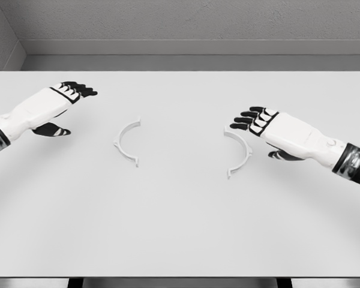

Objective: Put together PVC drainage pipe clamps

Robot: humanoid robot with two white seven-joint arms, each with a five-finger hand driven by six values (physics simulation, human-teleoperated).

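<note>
Tabletop point(180, 240) bare at near edge. Right clamp half point(240, 155) lies flat right of centre, right hand point(259, 123) just beside it, fingers loosely extended, holding nothing. Left clamp half point(128, 143) lies well apart, open sides facing each other. Left hand point(65, 102) hovers beyond left clamp half, fingers relaxed, empty. Best approach, judged: pinch each arc mid-span, keep flat, align end tabs before closing.
</note>
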